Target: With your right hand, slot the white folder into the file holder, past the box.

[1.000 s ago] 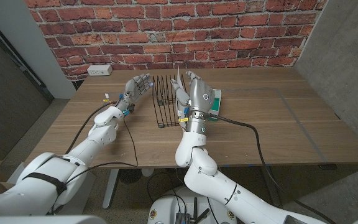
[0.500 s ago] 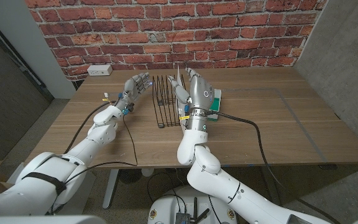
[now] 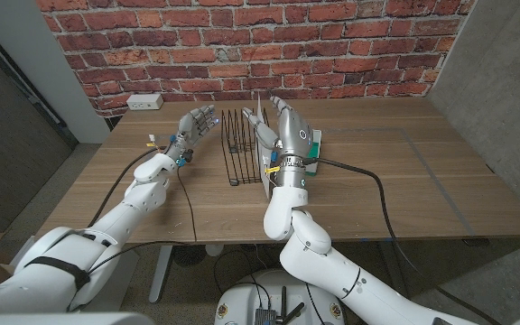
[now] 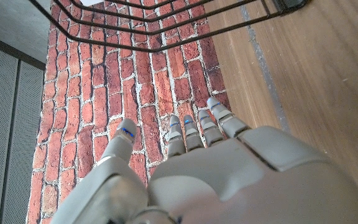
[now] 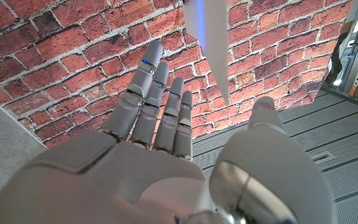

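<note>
The black wire file holder [image 3: 236, 144] stands on the table's middle; its wires [image 4: 166, 15] also show in the left wrist view. A thin white folder [image 3: 258, 110] stands upright at the holder's right side, and its edge [image 5: 207, 37] rises between the thumb and fingers of my right hand [image 5: 185, 155]. My right hand [image 3: 288, 135] stands right beside the folder with its fingers straight and apart; I see no grip on it. A green and white box [image 3: 316, 150] lies just right of that hand. My left hand [image 3: 196, 124] hovers left of the holder, fingers spread, holding nothing.
A white power strip [image 3: 144, 102] sits at the table's back left by the brick wall. Black cables trail from both wrists across the wood, the right one [image 3: 368, 185] looping toward the front edge. Bare table [image 3: 422, 171] stretches to the right.
My right hand has edged slightly to the right and its forearm has swung right. My left hand has risen a little. The folder and holder stay where they were.
</note>
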Robot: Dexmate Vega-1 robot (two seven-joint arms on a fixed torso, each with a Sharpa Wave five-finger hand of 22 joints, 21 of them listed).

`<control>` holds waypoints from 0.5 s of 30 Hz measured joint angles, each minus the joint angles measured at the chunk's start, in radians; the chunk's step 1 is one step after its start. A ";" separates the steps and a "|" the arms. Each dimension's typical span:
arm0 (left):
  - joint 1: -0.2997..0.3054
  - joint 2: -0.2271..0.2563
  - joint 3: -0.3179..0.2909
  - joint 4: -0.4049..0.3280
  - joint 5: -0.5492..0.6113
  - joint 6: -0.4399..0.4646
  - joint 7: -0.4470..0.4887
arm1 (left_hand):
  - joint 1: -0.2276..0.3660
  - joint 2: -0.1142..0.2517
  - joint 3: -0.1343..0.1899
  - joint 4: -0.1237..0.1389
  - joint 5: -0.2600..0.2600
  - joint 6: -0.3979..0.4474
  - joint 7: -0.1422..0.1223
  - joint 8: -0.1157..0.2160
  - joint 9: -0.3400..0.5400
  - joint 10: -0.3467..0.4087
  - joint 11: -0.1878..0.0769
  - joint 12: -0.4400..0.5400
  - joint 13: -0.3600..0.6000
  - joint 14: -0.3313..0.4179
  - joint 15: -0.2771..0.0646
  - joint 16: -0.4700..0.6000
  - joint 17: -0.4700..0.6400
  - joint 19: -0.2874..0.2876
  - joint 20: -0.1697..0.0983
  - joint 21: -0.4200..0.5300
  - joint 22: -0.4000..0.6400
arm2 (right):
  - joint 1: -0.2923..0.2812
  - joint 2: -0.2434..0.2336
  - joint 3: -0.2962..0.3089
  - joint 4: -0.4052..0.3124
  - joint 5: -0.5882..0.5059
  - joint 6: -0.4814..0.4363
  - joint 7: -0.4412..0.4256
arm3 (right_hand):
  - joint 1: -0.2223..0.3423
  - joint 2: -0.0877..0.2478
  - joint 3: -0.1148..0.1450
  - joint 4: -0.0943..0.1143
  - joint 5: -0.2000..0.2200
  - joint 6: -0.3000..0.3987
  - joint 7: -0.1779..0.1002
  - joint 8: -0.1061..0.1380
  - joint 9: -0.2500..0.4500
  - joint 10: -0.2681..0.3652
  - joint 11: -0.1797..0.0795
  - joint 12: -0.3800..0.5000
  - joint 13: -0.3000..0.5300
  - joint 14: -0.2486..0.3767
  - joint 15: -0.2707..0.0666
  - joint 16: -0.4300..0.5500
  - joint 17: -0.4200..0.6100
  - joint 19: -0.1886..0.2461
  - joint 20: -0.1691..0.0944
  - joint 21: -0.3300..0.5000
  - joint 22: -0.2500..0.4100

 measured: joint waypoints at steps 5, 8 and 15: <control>0.018 0.010 -0.002 -0.035 0.002 0.005 0.020 | 0.000 0.000 0.000 0.000 0.000 0.000 0.000 0.000 0.000 0.000 0.000 0.000 0.000 0.000 0.000 0.000 0.000 0.000 0.000 0.000 0.000 | -0.015 -0.016 0.020 -0.032 0.022 0.022 0.025 | -0.011 0.000 -0.004 -0.004 0.000 -0.006 0.005 -0.002 -0.004 -0.013 0.002 0.000 -0.006 -0.021 0.011 -0.004 -0.004 -0.014 0.007 -0.014 0.000; 0.030 0.018 -0.004 -0.060 0.003 0.008 0.035 | 0.000 0.000 0.000 0.000 0.000 0.000 0.000 0.000 0.000 0.000 0.000 0.000 0.000 0.000 0.000 0.000 0.000 0.000 0.000 0.000 0.000 | -0.025 -0.027 0.035 -0.049 0.036 0.036 0.038 | -0.018 0.007 -0.004 -0.004 0.000 -0.007 0.004 -0.002 -0.004 -0.013 0.002 0.000 -0.010 -0.033 0.013 -0.008 -0.004 -0.024 0.012 -0.019 0.000; 0.053 0.031 -0.006 -0.104 0.006 0.015 0.064 | 0.000 0.000 0.000 0.000 0.000 0.000 0.000 0.000 0.000 0.000 0.000 0.000 0.000 0.000 0.000 0.000 0.000 0.000 0.000 0.000 0.000 | -0.043 -0.054 0.067 -0.081 0.066 0.075 0.059 | -0.025 0.014 -0.004 -0.004 0.000 -0.010 0.002 -0.002 -0.004 -0.016 0.005 0.000 -0.019 -0.046 0.015 -0.008 -0.009 -0.032 0.014 -0.031 0.000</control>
